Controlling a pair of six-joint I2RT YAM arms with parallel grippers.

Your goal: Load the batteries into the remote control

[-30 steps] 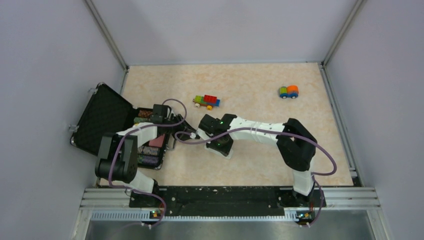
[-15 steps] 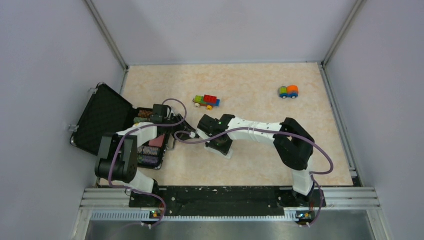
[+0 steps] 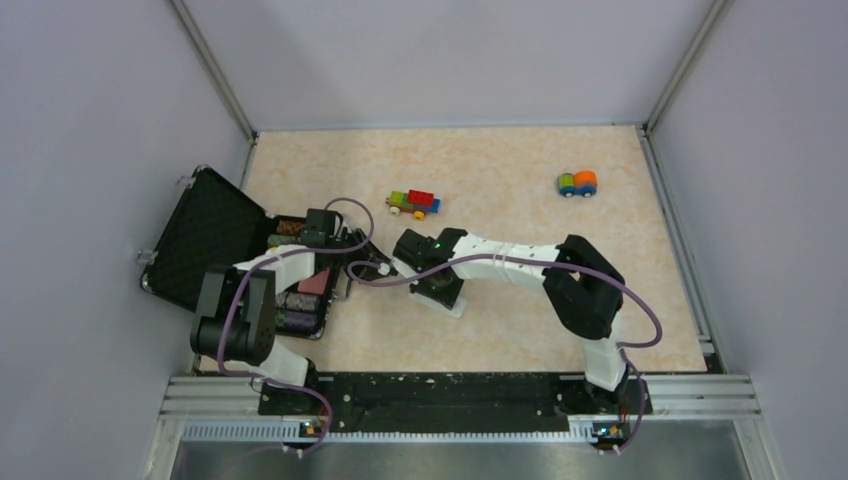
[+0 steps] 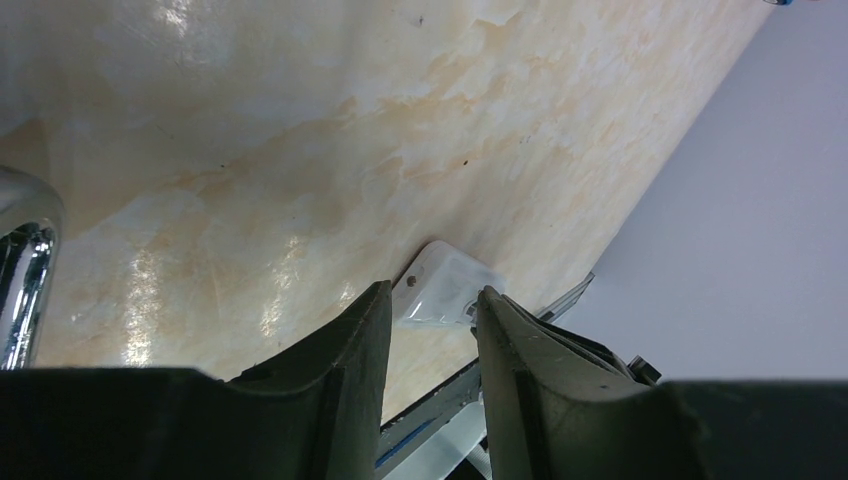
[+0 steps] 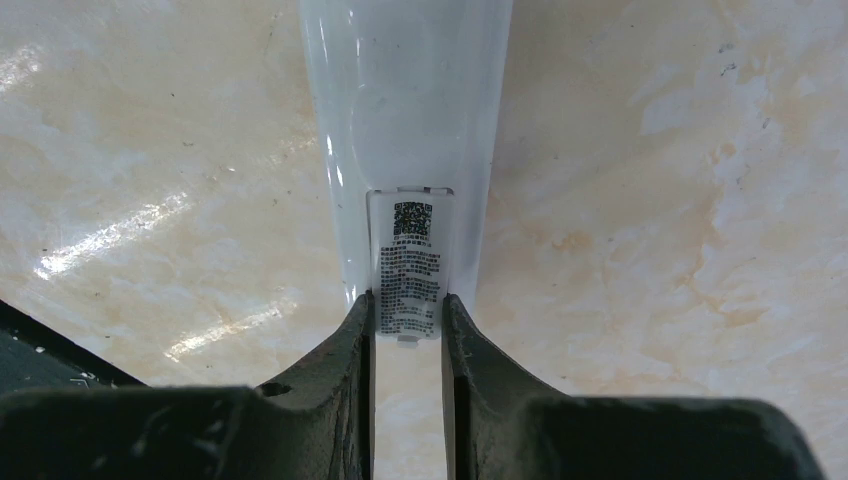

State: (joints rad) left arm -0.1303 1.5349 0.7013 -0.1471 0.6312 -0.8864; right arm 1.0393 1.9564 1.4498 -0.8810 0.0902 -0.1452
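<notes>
The white remote control (image 5: 405, 110) lies back side up on the table, and its near end shows under my right arm in the top view (image 3: 455, 306). Its narrow back cover (image 5: 408, 265), with a printed label, sticks out a little past the remote's near end. My right gripper (image 5: 408, 298) (image 3: 432, 285) is shut on this cover, one finger on each long edge. My left gripper (image 4: 432, 292) (image 3: 358, 268) is open and empty, low over the table just left of the remote, whose corner (image 4: 445, 290) shows beyond its tips. The batteries are out of view.
An open black case (image 3: 215, 235) holding striped chips stands at the left, under my left arm; its chrome edge (image 4: 20, 260) shows in the left wrist view. A multicoloured brick car (image 3: 414, 203) sits behind the grippers. A small orange and blue toy car (image 3: 577, 183) is at the back right.
My right arm has shifted slightly to the left, with the gripper staying on the remote. My left arm has not visibly moved.
</notes>
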